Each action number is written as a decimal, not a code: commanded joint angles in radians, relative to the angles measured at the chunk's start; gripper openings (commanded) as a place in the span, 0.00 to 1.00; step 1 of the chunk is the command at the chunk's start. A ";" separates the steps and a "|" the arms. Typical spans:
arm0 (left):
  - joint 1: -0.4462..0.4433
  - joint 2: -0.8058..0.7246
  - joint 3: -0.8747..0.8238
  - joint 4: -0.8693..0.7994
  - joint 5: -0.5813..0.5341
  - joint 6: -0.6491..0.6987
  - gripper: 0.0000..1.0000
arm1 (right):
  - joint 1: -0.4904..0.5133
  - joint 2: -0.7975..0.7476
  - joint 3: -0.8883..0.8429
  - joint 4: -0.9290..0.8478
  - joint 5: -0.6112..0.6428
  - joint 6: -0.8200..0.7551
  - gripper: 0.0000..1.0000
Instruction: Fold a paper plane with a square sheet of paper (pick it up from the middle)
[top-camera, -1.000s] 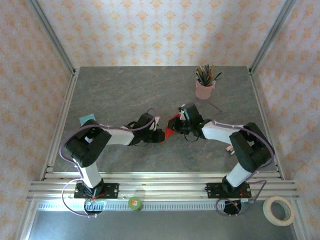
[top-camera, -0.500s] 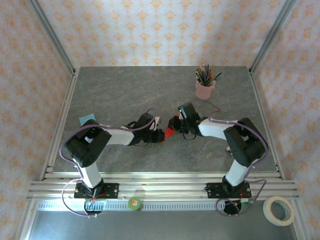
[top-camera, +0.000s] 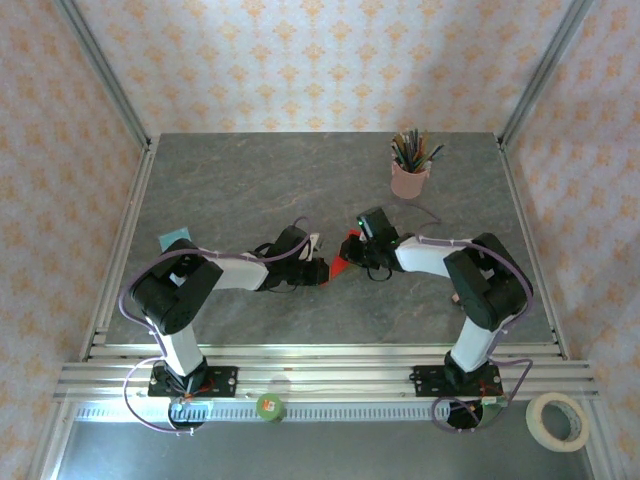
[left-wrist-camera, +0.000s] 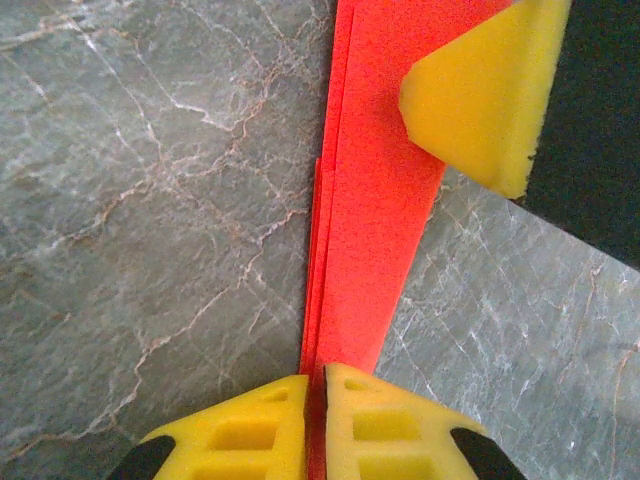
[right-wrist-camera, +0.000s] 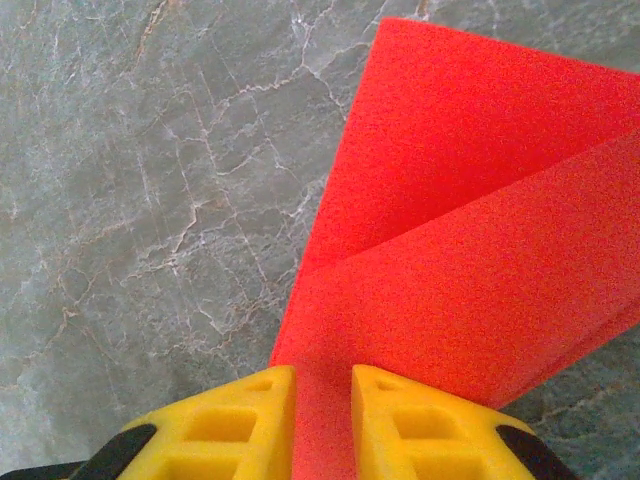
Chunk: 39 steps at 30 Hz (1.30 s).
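Clamping red paper (left-wrist-camera: 375, 200) end, left tool (left-wrist-camera: 316, 425); right tool (right-wrist-camera: 322, 425) part open over the paper

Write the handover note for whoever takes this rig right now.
Left gripper: shut on the narrow end of the red paper.
Right gripper: part open over the other end, where the layers fan out.
Paper: held by the left gripper only, at the middle of the table.
Done: picked up and folded into several layers.
Left: no finished dart shape is visible, so the remaining folds probably still need doing.

No text, label or number can be read.
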 joint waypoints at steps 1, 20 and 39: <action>0.006 0.027 -0.012 -0.043 -0.034 0.025 0.12 | -0.006 0.013 0.025 -0.014 0.028 -0.005 0.21; 0.006 0.027 -0.016 -0.046 -0.036 0.032 0.09 | -0.007 0.045 0.043 -0.007 -0.020 -0.030 0.21; 0.012 -0.028 0.004 -0.076 -0.047 0.035 0.08 | -0.005 0.125 0.092 -0.129 0.031 -0.043 0.09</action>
